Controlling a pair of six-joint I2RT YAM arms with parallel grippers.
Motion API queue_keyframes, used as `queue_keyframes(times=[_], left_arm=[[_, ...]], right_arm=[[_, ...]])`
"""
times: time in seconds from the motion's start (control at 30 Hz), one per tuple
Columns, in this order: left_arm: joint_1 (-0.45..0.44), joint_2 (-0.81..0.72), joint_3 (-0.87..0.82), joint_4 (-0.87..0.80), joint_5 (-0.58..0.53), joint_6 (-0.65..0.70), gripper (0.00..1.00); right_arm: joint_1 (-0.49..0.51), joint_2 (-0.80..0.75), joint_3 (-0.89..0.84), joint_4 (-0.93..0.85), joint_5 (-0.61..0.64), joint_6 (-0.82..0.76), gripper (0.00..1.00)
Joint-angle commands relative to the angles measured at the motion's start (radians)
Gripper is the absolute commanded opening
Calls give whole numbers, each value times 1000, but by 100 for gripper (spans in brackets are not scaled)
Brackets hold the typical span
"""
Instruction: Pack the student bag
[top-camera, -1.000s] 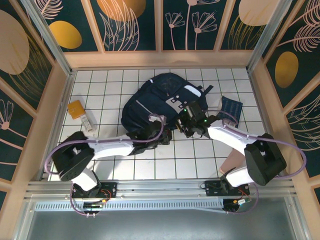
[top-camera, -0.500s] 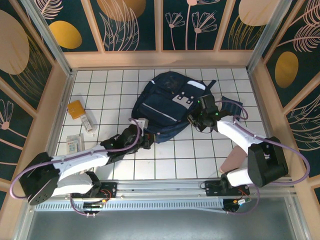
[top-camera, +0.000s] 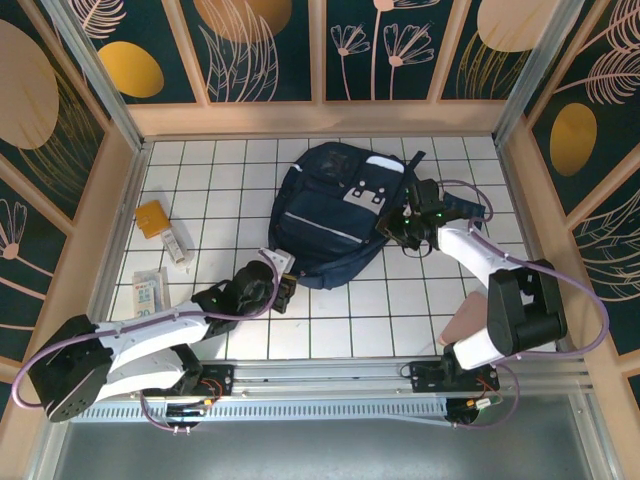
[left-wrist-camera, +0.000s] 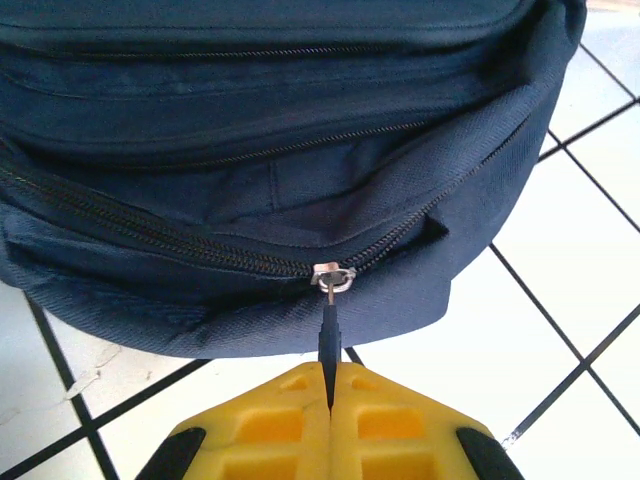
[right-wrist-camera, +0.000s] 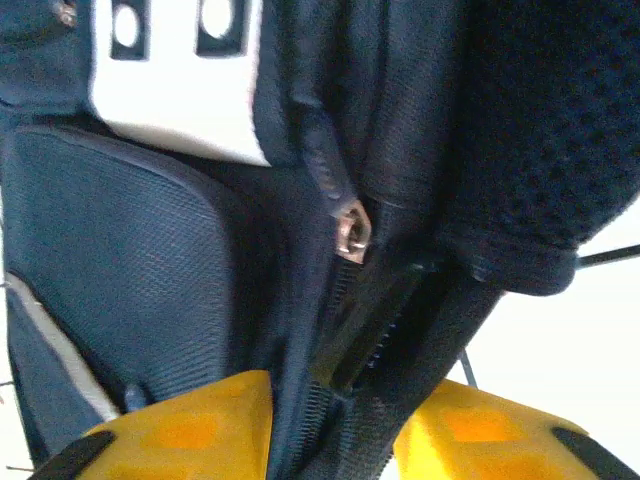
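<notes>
Far left on the white tiled counter (top-camera: 220, 180): flat orange-yellow packet (top-camera: 151, 217), slim white box (top-camera: 175, 246) just beside it, pale printed packet (top-camera: 150, 290) nearer the front, all well apart from the bag. Left end effector (left-wrist-camera: 330, 390) pressed together, pinching the thin dark pull tab (left-wrist-camera: 328, 335) of a metal zip slider (left-wrist-camera: 333, 277) at the bag's near lower edge. Mid-counter, lying flat: the student bag (top-camera: 335, 215), rounded, navy woven fabric, grey patch (top-camera: 365, 195) on top, contents hidden. Right end effector (right-wrist-camera: 330, 420) spread at the bag's right side, a fold of fabric and zip teeth between its yellow fingers (right-wrist-camera: 190, 425); whether pressed against them, cannot tell.
</notes>
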Motion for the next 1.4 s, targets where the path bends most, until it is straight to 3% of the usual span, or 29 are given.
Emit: queue_keyframes(times=[0.0, 0.07, 0.13, 0.2, 0.33, 0.53, 0.67, 0.7, 0.77, 0.83, 1.0, 1.13, 1.27, 1.37], left_arm=[[2, 12, 69, 15, 82, 61, 0], [2, 5, 92, 12, 113, 57, 0], [2, 7, 102, 28, 161, 38, 0], [1, 23, 101, 70, 212, 2, 0], [-1, 70, 118, 133, 285, -61, 0], [-29, 97, 164, 112, 306, -54, 0], [-30, 83, 141, 131, 292, -57, 0], [-30, 78, 135, 134, 288, -58, 0], [-30, 62, 120, 136, 271, -57, 0], [-31, 45, 109, 114, 228, -45, 0], [-21, -13, 72, 56, -7, 5, 0], [78, -67, 5, 80, -179, 4, 0], [237, -114, -83, 174, -219, -53, 0], [297, -83, -105, 229, -208, -43, 0]], right_arm=[[17, -105, 3, 4, 57, -122, 49], [60, -150, 21, -129, 179, -33, 59], [160, -182, 32, -244, 258, 162, 65], [259, -207, -4, -247, 232, 414, 73], [363, -230, -113, -83, 144, 764, 73], [442, -112, -18, -197, 191, 895, 71], [461, -63, -25, -199, 202, 940, 58], [463, -61, -31, -190, 205, 946, 54], [461, -57, -35, -189, 226, 955, 23], [456, -61, -8, -214, 258, 934, 0], [450, -64, 91, -335, 316, 848, 0], [420, -87, 59, -304, 304, 667, 0], [359, -127, 7, -188, 178, 425, 0], [322, -161, 12, -167, 106, 296, 0]])
